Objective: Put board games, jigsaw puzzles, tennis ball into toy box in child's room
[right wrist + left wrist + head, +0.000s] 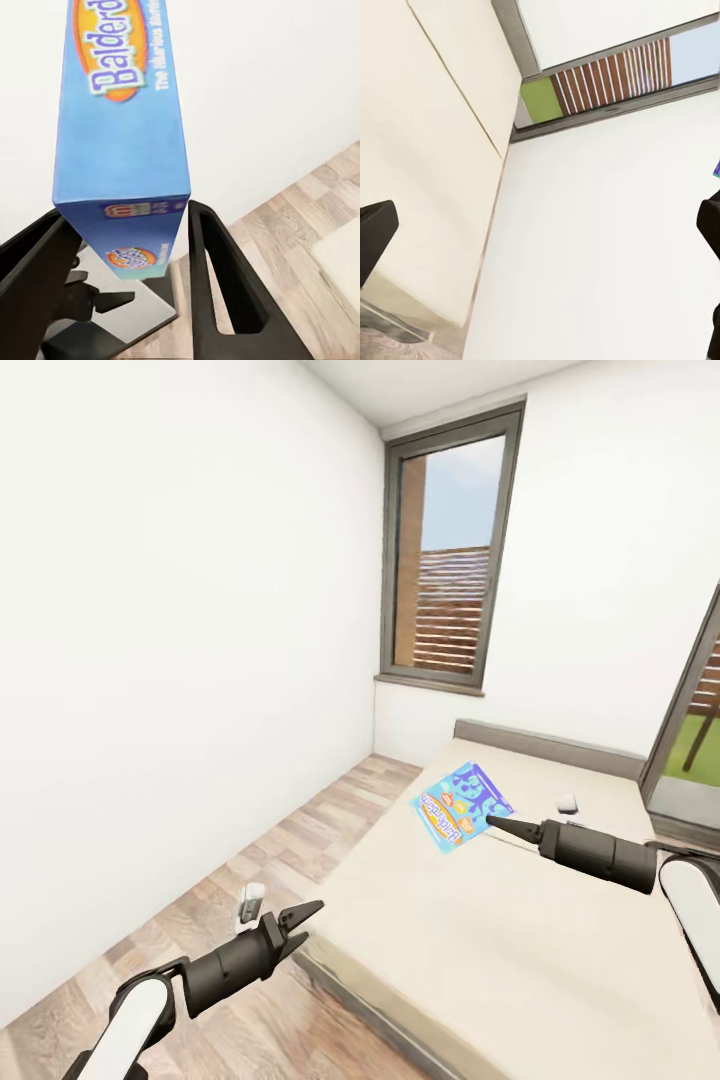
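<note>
Right tool (497, 826) is reaching out over the bed (520, 950), tips at the near edge of a blue board game box (462, 806). In the right wrist view the two dark fingers (217, 292) are sitting on either side of the box's (124, 150) narrow end, the box edge between them; one finger looks just clear of the cardboard, so full contact is hard to tell. Cover is reading "Balderd…" in white-edged purple letters on an orange oval. In the head view the box is showing tilted, blue-and-white cover up, over the left side of the cream mattress, near the head end.

Left tool (296, 922) is hanging low off the bed's near corner, above the wood floor (250, 880), jaws spread apart and holding nothing. In the left wrist view its dark fingertips (373, 236) are showing at both edges of the frame with empty space between them, looking across pale mattress toward the window.

A small white object (568, 803) is mounted at the right arm's wrist, part of the arm. A small white-and-grey item (252, 903) is mounted at the left arm's wrist, part of the arm. Grey headboard (545, 743) is running along the far end of the bed. A tall grey-framed window (450, 560) is sitting in the far wall, with brown slats behind the glass. White wall (180, 640) is flanking the floor strip on the left.
</note>
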Controlling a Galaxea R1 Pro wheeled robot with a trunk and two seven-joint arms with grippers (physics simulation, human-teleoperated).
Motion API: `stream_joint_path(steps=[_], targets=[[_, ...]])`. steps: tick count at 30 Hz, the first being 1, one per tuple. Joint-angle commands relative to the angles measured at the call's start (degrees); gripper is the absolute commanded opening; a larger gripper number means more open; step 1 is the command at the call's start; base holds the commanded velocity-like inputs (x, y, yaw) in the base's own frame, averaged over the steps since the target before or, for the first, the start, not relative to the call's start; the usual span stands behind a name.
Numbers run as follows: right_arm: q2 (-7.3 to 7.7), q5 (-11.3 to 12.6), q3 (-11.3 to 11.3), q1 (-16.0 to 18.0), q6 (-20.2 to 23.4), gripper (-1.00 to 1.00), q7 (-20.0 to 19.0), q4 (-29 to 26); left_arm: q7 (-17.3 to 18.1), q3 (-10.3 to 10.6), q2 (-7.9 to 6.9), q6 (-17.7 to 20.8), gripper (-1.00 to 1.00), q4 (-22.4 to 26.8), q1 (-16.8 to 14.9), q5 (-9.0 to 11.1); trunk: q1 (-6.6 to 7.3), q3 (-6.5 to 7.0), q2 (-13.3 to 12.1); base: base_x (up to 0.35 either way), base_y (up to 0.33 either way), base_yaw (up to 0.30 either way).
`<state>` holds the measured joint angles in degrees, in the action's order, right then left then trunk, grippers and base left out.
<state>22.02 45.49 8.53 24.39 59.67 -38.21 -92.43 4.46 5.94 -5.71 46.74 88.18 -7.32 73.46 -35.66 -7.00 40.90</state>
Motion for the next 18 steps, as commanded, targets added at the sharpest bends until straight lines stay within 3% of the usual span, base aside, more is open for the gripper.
stream_joint_path(steps=[1, 18], targets=[[0.01, 0.0, 0.1, 0.0, 0.3, -1.00, -0.4, 0.0, 0.3, 0.0, -0.02, 0.1, 1.00, 0.0, -0.1, -0.2, 0.21, 0.09, -0.3, 0.000, 0.000, 0.300], [0.04, 0.0, 0.1, 0.0, 0.3, -1.00, -0.4, 0.0, 0.2, 0.0, -0.01, 0.1, 1.00, 0.0, -0.1, -0.2, 3.94, 3.14, -7.2, 0.000, 0.000, 0.300]])
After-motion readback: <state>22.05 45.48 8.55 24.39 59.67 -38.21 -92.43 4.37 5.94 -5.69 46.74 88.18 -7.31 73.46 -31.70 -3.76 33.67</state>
